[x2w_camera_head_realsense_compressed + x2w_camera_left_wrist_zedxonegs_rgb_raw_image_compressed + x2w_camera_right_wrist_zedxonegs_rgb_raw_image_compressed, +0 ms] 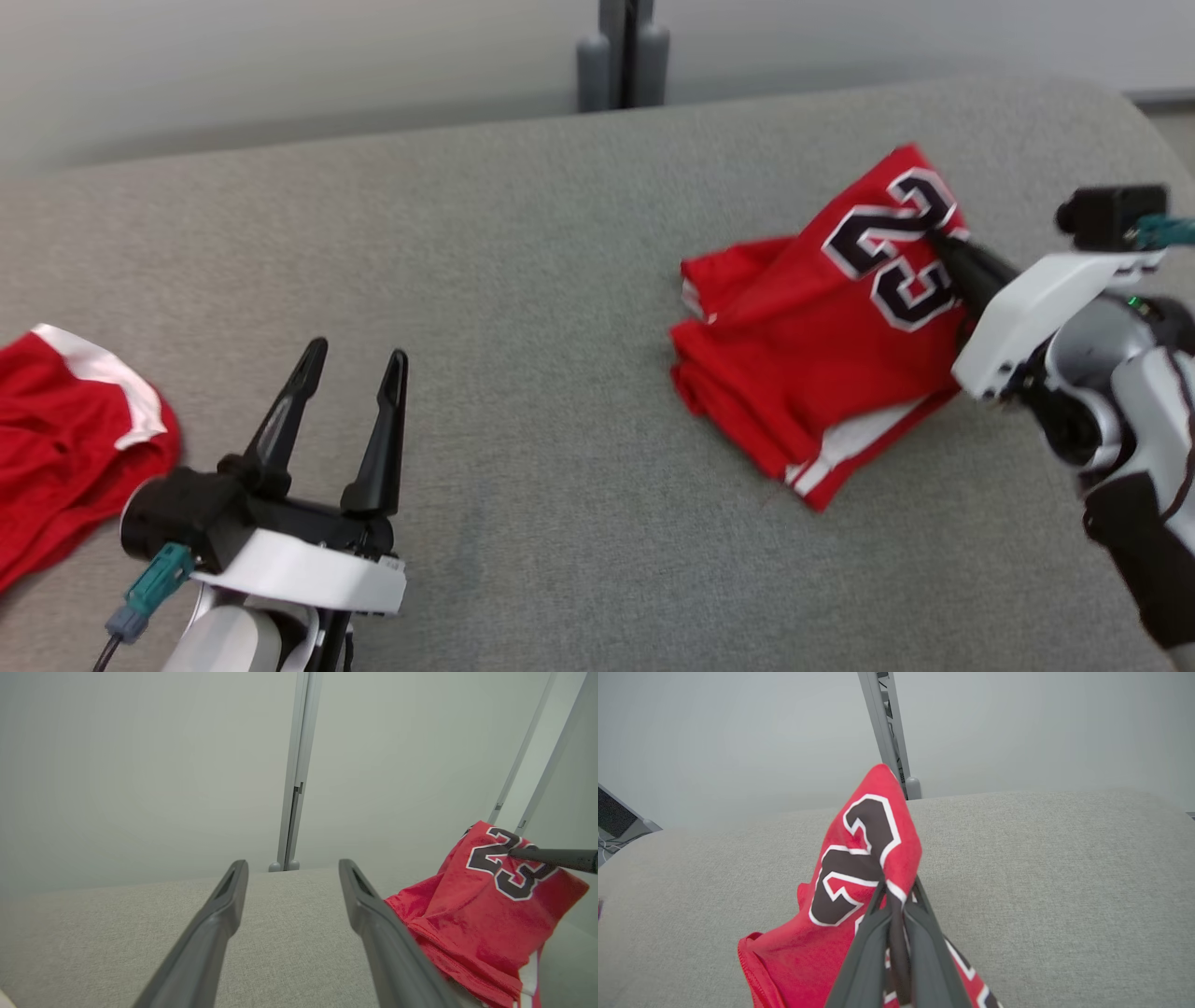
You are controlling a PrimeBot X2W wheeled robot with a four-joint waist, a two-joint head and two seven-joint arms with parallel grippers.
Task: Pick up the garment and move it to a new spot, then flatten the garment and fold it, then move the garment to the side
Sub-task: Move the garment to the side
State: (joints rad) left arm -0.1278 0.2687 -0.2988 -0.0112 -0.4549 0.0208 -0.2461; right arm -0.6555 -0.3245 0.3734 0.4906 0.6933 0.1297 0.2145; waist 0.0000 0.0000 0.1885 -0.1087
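Garment [812, 355] [476, 924] [803, 952], a red jersey folded into a thick bundle with a dark, white-edged 23 on top, sits on the right part of the broad grey padded surface [560, 280], its far numbered corner raised off the padding. A second red cloth with white trim [65, 439] lies at the surface's left edge, well apart from it. The right gripper [934, 238] [896, 891] has its fingers pressed together, pinching the fabric at the number, while the left gripper [359, 359] [292, 865] hovers spread wide over bare padding, holding nothing.
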